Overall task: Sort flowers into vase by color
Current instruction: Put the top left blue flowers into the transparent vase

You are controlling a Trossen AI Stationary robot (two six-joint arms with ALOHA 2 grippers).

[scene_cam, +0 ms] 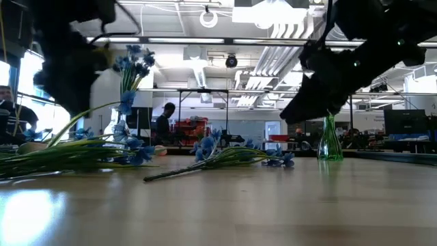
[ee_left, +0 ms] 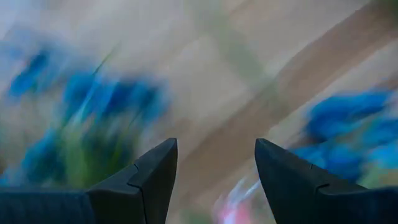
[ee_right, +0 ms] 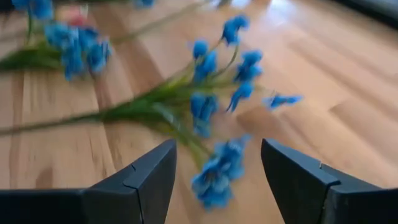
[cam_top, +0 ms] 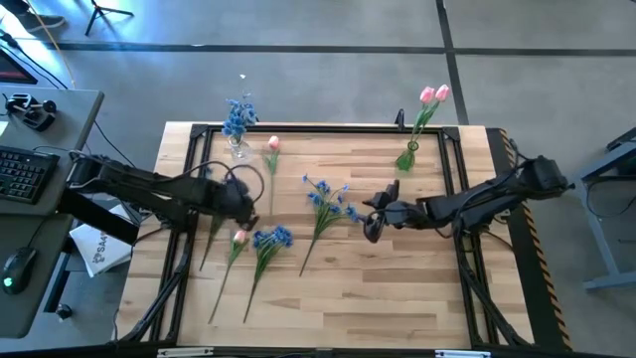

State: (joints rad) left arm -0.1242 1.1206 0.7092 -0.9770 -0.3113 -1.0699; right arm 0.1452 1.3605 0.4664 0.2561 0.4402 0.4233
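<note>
A clear vase (cam_top: 238,147) with blue flowers (cam_top: 238,114) stands at the far left of the table. A green vase (cam_top: 407,157) with two pink tulips (cam_top: 433,94) stands at the far right. Flat on the wood lie a blue spray (cam_top: 328,199), a second blue spray (cam_top: 270,239), a pink tulip (cam_top: 239,237) and another tulip (cam_top: 271,144) near the clear vase. My left gripper (cam_top: 250,212) is open just above the tulip and the second blue spray (ee_left: 93,106). My right gripper (cam_top: 370,224) is open, just right of the first blue spray (ee_right: 205,106).
A black frame (cam_top: 328,129) runs around the tabletop. Bare wood lies toward the near edge and on the right half (cam_top: 397,288). The stems of the lying flowers point toward the near edge. A desk with a keyboard (cam_top: 25,169) stands left of the table.
</note>
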